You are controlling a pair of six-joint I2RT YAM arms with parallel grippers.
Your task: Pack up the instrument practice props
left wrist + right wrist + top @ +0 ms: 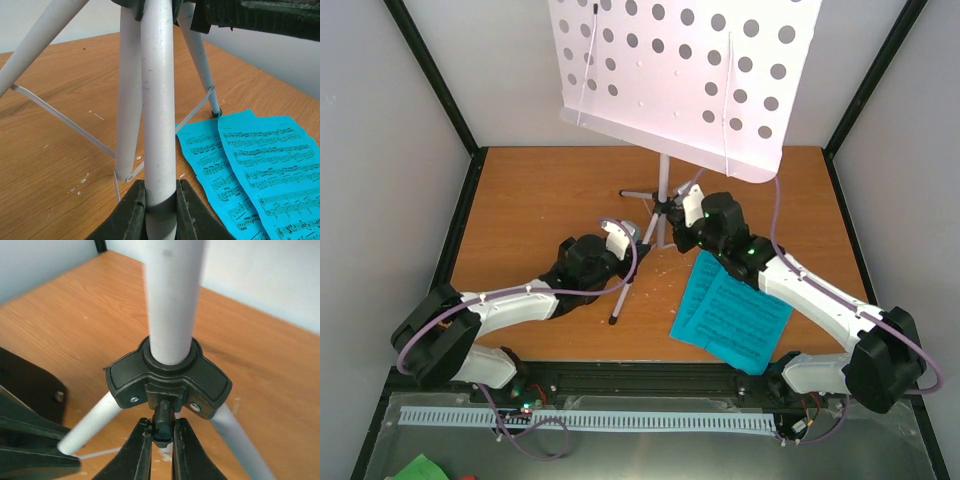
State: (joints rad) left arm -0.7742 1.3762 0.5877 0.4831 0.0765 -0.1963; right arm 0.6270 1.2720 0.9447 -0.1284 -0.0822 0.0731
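Music stand [664,185] stands upright on the counter [520,200], pole vertical. Right arm [810,295] jaws pinch the locking knob [162,427] just under its hub collar [167,380]. Left arm [520,305] jaws clamp a leg [159,100] slanting down from that collar.

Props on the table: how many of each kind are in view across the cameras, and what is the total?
Grey music stand: 1
Cyan sheet-music pages: 2
Total: 3
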